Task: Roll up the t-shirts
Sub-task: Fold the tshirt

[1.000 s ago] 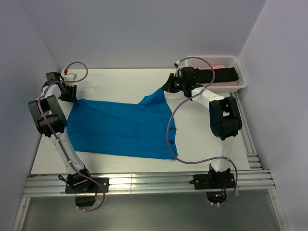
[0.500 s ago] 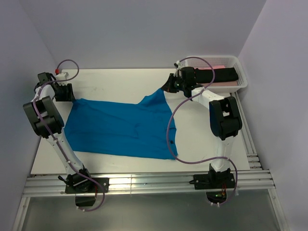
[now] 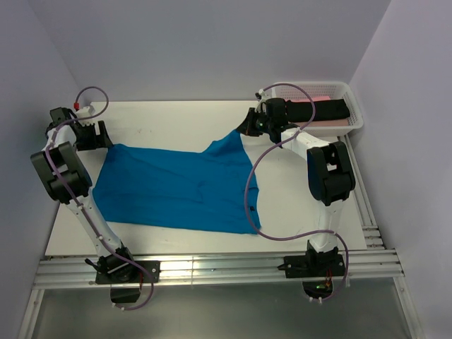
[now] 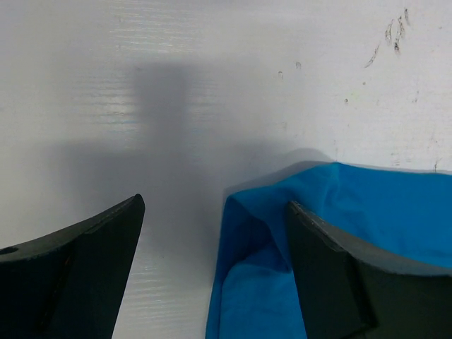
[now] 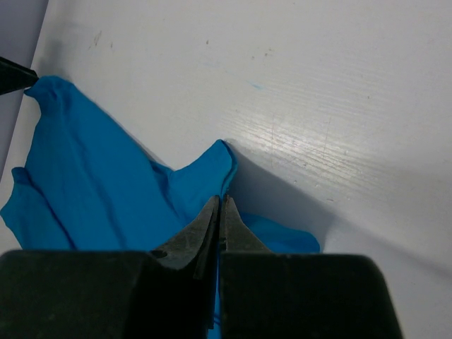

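Laying-out stage here, no rolling yet: the blue t-shirt lies spread across the middle of the table, mostly flat. At its far left corner sits the left gripper, fingers well apart in the wrist view, the cloth corner lying loose on the table just inside one finger, not pinched. Across the way the right gripper has its fingers together, clamped on the shirt's far right corner, which peaks up off the surface. A black t-shirt and a pink t-shirt wait in the basket at the far right. Next, I'd say, the left gripper needs to close on its corner while the right keeps holding the raised one, then both grippers must take one edge evenly to start a tight roll.
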Controlling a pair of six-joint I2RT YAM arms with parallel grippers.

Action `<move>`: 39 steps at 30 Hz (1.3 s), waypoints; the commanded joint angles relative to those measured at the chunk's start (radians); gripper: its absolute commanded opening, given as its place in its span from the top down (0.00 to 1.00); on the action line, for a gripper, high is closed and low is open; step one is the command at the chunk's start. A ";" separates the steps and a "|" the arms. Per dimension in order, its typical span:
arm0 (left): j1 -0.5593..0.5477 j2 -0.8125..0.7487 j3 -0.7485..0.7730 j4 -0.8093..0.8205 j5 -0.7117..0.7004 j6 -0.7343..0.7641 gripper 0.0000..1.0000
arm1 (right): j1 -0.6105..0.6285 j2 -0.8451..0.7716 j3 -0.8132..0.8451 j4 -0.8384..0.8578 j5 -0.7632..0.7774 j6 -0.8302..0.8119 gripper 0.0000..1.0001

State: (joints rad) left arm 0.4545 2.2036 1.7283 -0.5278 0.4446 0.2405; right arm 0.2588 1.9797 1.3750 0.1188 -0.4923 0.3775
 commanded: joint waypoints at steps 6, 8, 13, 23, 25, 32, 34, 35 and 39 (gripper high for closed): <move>0.026 -0.093 0.002 0.103 -0.030 -0.101 0.01 | -0.009 -0.048 0.010 0.028 -0.014 0.001 1.00; 0.027 -0.105 -0.010 0.114 -0.017 -0.099 0.01 | -0.007 -0.048 0.009 0.028 -0.015 0.001 1.00; 0.027 -0.094 0.014 0.037 0.075 -0.072 0.05 | -0.009 -0.050 0.009 0.033 -0.017 0.006 1.00; 0.013 -0.007 0.059 -0.043 0.131 -0.047 0.24 | -0.009 -0.050 0.016 0.024 -0.020 0.003 1.00; 0.004 0.011 0.071 -0.047 0.131 -0.050 0.26 | -0.009 -0.051 0.021 0.021 -0.019 0.001 1.00; -0.023 0.064 0.108 -0.063 0.089 -0.050 0.34 | -0.009 -0.058 0.024 0.004 -0.015 -0.011 1.00; -0.025 0.065 0.111 -0.070 0.089 -0.050 0.42 | -0.009 -0.059 0.027 0.002 -0.015 -0.012 1.00; -0.025 0.064 0.111 -0.070 0.092 -0.050 0.44 | -0.007 -0.058 0.027 0.001 -0.017 -0.012 1.00; -0.028 0.062 0.114 -0.080 0.098 -0.050 0.52 | -0.009 -0.056 0.029 0.004 -0.019 -0.009 1.00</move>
State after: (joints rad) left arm 0.4255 2.2719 1.7996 -0.5976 0.5270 0.1810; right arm 0.2588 1.9789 1.3743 0.1108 -0.4995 0.3767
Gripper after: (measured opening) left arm 0.492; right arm 0.010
